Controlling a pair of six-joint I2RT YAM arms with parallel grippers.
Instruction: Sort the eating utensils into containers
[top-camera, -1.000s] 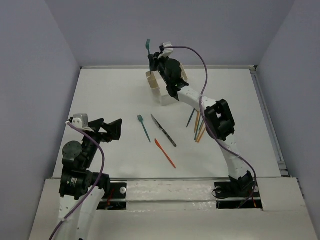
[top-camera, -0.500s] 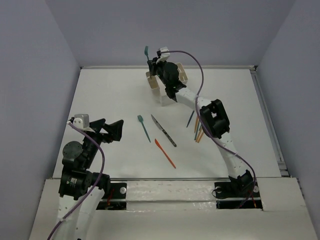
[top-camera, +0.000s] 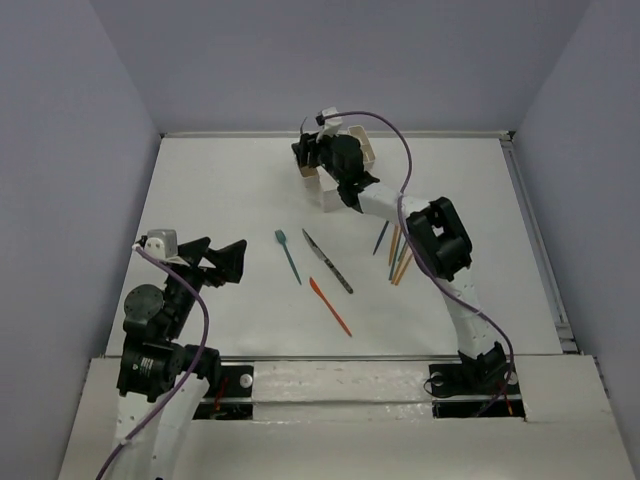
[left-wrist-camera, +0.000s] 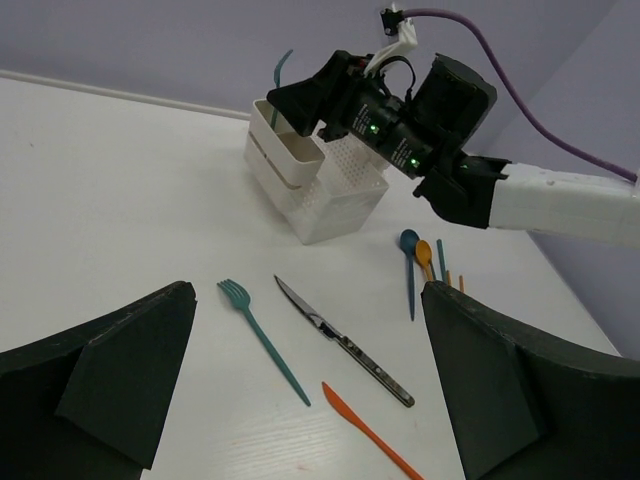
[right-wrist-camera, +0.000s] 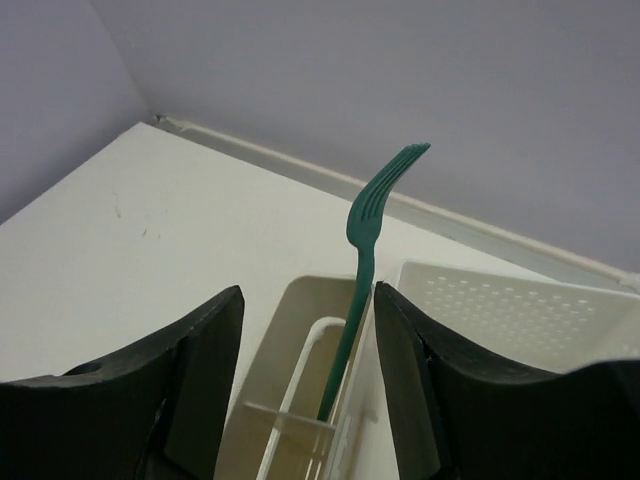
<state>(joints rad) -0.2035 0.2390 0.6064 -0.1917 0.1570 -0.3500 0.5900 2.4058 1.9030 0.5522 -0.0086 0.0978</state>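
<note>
Your right gripper (right-wrist-camera: 310, 300) has just spread its jaws. The green fork (right-wrist-camera: 362, 240) now stands freed in the white caddy's (right-wrist-camera: 500, 300) narrow slot near the table's (top-camera: 220, 190) far edge, so move on.

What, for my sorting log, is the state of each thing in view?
white caddy: upright, one fork inside
dark green fork: standing in a side slot, tines up
teal fork: flat on the table
steel knife: flat on the table
orange knife: flat on the table
blue spoon: flat on the table
orange spoon: flat beside the blue spoon
right end effector: open, straddling the dark green fork
left end effector: open, empty
</note>
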